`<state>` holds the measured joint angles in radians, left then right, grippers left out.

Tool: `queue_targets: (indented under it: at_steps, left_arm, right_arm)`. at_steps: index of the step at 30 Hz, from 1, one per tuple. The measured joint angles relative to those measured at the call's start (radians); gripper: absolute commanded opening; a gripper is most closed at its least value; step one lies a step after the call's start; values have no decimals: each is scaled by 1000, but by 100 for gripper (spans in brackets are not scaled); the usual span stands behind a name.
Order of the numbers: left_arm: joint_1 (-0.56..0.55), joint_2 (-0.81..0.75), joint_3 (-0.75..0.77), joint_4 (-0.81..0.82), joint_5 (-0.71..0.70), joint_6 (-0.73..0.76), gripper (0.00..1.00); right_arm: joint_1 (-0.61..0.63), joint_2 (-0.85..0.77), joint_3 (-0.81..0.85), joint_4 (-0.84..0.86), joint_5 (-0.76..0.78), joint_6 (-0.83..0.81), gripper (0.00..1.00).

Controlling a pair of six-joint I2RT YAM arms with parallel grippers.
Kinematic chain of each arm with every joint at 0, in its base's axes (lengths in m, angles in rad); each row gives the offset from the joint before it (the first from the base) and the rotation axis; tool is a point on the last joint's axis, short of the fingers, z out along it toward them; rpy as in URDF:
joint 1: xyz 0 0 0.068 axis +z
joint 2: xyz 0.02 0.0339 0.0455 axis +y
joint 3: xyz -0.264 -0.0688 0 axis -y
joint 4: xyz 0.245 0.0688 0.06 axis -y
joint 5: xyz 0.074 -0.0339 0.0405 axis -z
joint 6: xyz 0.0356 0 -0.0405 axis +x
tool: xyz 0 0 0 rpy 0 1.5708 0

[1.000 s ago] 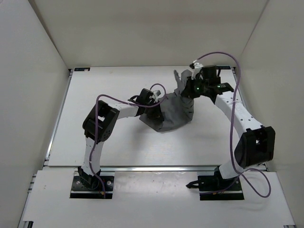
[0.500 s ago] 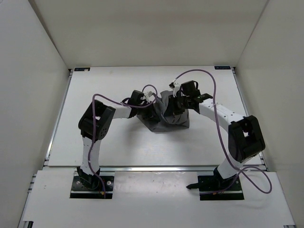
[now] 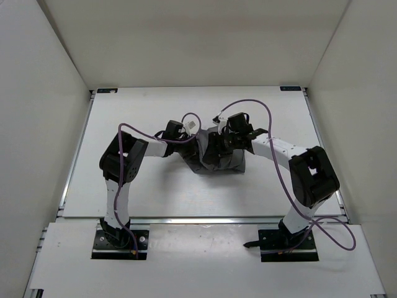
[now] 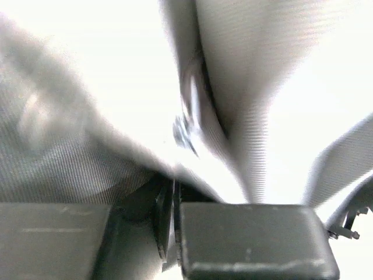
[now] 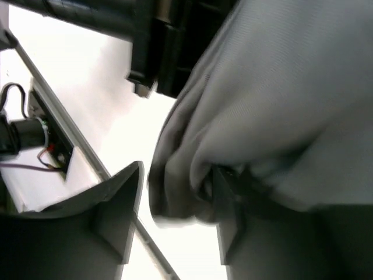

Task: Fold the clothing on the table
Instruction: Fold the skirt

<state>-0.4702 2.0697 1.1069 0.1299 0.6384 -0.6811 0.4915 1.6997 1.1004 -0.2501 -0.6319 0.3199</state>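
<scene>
Item: grey pleated skirt, gathered into a crumpled, partly doubled-over heap near the middle of the table, a little right of centre and well apart from all four railed edges. Left gripper: at the heap's left border, low over the tabletop. In the left wrist view its two dark fingers stand almost together with only a thin slit between them. A fold of the ribbed grey cloth runs out of that slit and spreads up across the view, so the jaws are clamped on the skirt. Right gripper: on top of the heap, toward its near part, a little left of the middle, just beside the left gripper. In the right wrist view its fingers stand apart; a bunch of cloth lies in the gap and drapes over the finger at that view's right, not pinched. Purple cable: loops above the right wrist. The heap's near edge lies flat on the tabletop.
</scene>
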Motion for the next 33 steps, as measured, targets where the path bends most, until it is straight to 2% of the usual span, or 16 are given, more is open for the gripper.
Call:
queue_targets:
  at_steps: [1, 3, 6, 7, 10, 11, 12, 14, 16, 18, 21, 23, 29, 33]
  left_arm:
    - [5, -5, -8, -1, 5, -1, 19]
    - [19, -24, -32, -1, 10, -5, 38]
    - [50, -87, -87, 0, 13, -19, 51]
    - [66, -114, -111, 2, 11, -27, 52]
    - [121, -184, -151, -3, 10, -43, 55]
    - [137, -206, -154, -6, 10, -45, 55]
    - [154, -231, -157, -6, 9, -48, 55]
    - [189, -293, -160, -9, 6, -52, 50]
    - [212, -353, -160, -5, 4, -56, 40]
    - [217, -406, -160, 6, 2, -62, 32]
    - [179, -439, -143, 25, -5, -72, 8]
    - [127, -434, -128, 42, -11, -83, 0]
    - [-54, -353, -84, 89, -21, -106, 0]
    - [-141, -272, -16, 9, -123, -50, 0]
  right_arm:
    - [0, 1, 0, -8, -1, 0, 67]
    - [-5, -1, 11, -31, -1, -6, 72]
    - [-26, -24, 37, -50, -8, -7, 72]
    - [-47, -47, 41, -47, -15, -4, 72]
    - [-130, -151, 38, -22, -37, 24, 66]
    - [-161, -193, 32, -1, -39, 30, 55]
    - [-188, -237, 20, 19, -37, 33, 49]
    - [-242, -318, -6, 36, -22, 33, 26]
    - [-262, -358, -30, 42, -8, 24, 10]
    - [-261, -354, -55, 39, 4, 13, 2]
    - [-243, -290, -101, 23, 33, 9, 0]
    - [-222, -229, -124, 3, 50, 9, 0]
    - [-176, -80, -105, -22, 64, -10, 0]
    - [-184, 13, -33, -22, 65, -20, 0]
